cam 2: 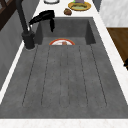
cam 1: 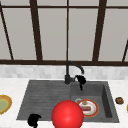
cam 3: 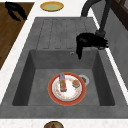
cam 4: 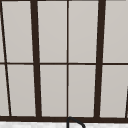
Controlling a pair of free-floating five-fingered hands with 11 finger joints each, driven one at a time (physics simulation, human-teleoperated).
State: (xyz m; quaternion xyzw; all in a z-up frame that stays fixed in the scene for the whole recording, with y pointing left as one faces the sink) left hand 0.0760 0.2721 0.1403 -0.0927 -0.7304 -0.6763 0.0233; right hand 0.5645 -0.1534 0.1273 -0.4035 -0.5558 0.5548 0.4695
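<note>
Grey sink (cam 1: 45, 100) is seen below a window; right hand (cam 1: 80, 79), one finger hanging down, is held beside the tap (cam 1: 68, 75), above a plate (cam 3: 67, 88); left hand (cam 1: 33, 120) is curled at the front edge

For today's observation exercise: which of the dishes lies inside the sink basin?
The red-rimmed plate, which has food on it, lies in the basin below the right hand. The yellow-rimmed dish sits on the counter.

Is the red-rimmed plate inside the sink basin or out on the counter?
Inside. The red-rimmed plate lies flat on the floor of the sink basin beside the drain, below the right hand near the faucet.
</note>
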